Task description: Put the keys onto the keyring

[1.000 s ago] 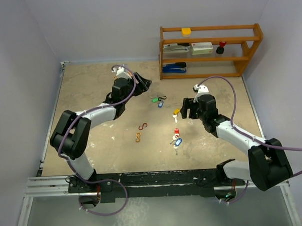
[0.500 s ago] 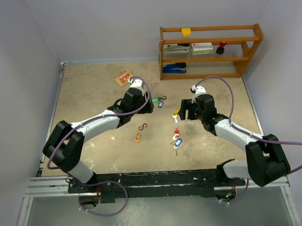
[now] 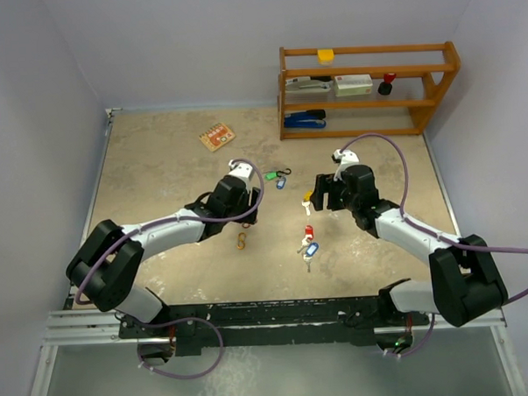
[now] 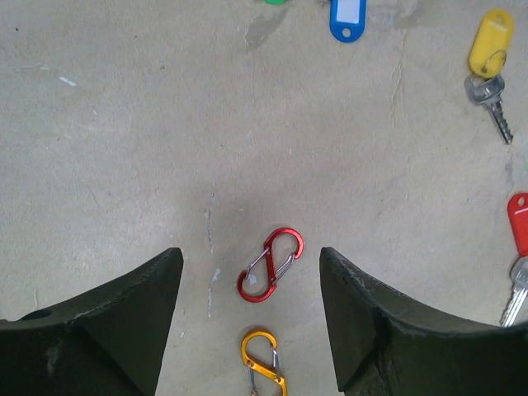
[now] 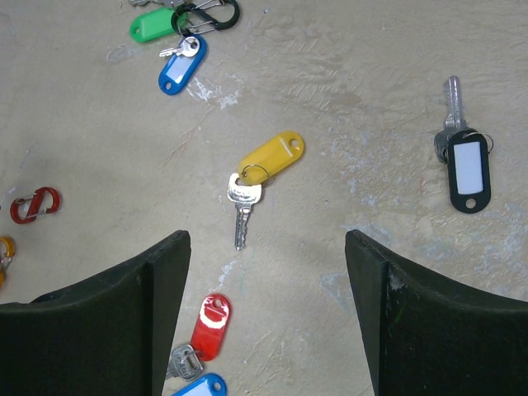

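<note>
The left gripper is hanging open over a red clip. The right gripper is open too. Just past it, the yellow-tag key is lying flat on the table, blade pointing back toward it.

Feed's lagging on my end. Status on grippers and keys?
Left gripper open, empty, over red clip. Right gripper open, empty, over yellow-tag key. No key picked up yet. No obstruction seen.

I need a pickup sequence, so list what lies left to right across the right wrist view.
red clip → green tag → yellow-tagged key → black-framed tag key
</note>
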